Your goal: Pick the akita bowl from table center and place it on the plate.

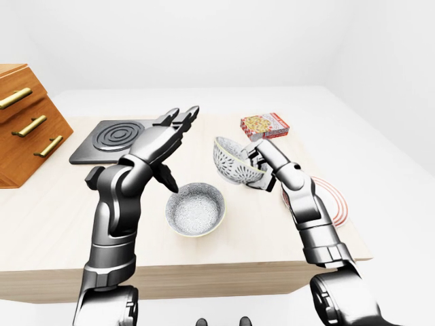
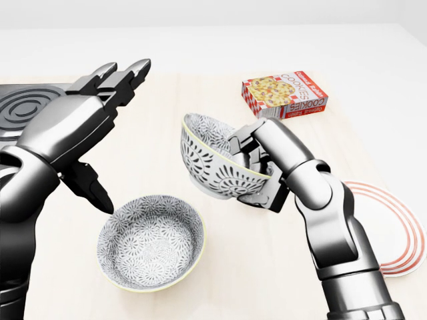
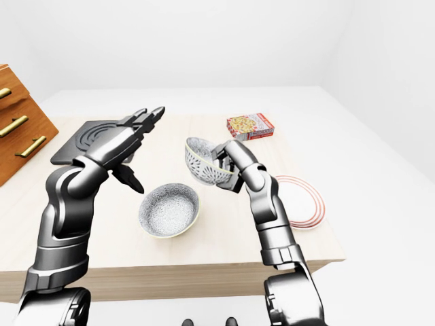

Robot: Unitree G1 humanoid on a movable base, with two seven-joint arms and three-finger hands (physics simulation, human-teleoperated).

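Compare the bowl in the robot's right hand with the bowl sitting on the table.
The white bowl with bold black leaf pattern is tilted, gripped aloft by the right hand; the grey finely speckled bowl sits upright on the wooden table, untouched. Both have pale yellow rims.

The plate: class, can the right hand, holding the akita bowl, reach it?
Probably yes: the right hand holds the akita bowl aloft, left of the plate in the head view, with nothing between them.

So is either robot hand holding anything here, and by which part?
The right robot hand grips the tilted akita bowl by its rim, on the head view's right side. The left robot hand is open and empty.
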